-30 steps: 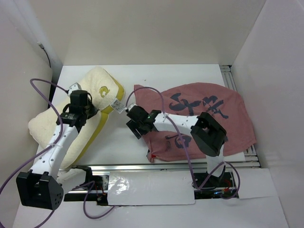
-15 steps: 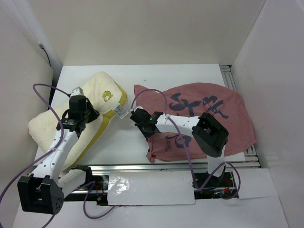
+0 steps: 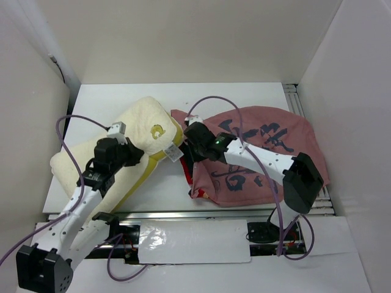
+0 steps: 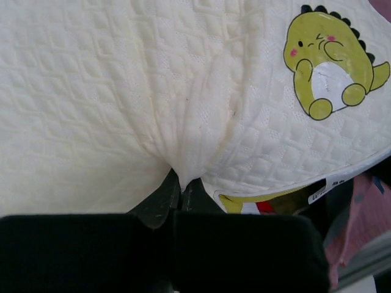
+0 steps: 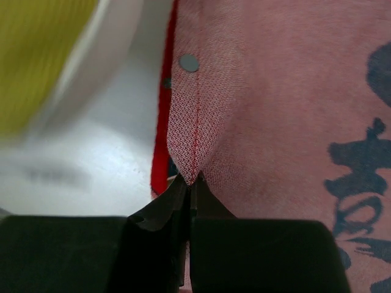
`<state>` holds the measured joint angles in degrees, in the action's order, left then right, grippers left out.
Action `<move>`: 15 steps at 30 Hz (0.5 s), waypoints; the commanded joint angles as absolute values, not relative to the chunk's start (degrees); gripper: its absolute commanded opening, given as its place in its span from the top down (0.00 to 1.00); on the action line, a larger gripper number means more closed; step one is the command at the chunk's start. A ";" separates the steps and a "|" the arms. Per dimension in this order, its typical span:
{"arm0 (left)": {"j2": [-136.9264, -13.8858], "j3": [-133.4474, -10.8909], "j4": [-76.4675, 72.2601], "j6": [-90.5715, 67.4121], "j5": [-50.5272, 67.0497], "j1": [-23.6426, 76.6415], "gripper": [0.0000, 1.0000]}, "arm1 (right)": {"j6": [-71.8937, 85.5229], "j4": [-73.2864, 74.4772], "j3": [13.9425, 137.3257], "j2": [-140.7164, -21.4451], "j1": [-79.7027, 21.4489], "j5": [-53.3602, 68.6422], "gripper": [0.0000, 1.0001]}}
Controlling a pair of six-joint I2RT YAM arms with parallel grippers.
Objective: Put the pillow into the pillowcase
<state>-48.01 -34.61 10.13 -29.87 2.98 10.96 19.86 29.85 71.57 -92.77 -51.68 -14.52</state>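
The cream pillow (image 3: 142, 119) lies at the table's left, its yellow dinosaur logo (image 3: 157, 130) and white tag (image 3: 173, 152) pointing right. My left gripper (image 3: 139, 154) is shut on a pinch of the pillow's quilted fabric (image 4: 183, 122) near that logo (image 4: 330, 61). The dusty pink-red pillowcase (image 3: 241, 183) with dark calligraphy lies at the right, its left edge touching the pillow's corner. My right gripper (image 3: 188, 141) is shut on the pillowcase's stitched hem (image 5: 192, 140), just below a small snap (image 5: 189, 62). The pillow's yellow edge (image 5: 36, 55) shows blurred to the left.
White walls close the table in at the left, back and right. An aluminium rail (image 3: 201, 213) runs along the near edge, another (image 3: 296, 101) at the back right. Purple cables (image 3: 211, 101) loop over both arms.
My right gripper has shut on the pillowcase's left hem and moved back and right with it. My left arm has carried the pillow rightward until its corner meets the pillowcase.
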 commanded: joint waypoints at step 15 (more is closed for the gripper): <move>-39.88 -18.90 -1.47 -36.64 4.31 26.18 1.00 | 24.96 26.19 70.14 -83.14 -43.67 4.65 1.00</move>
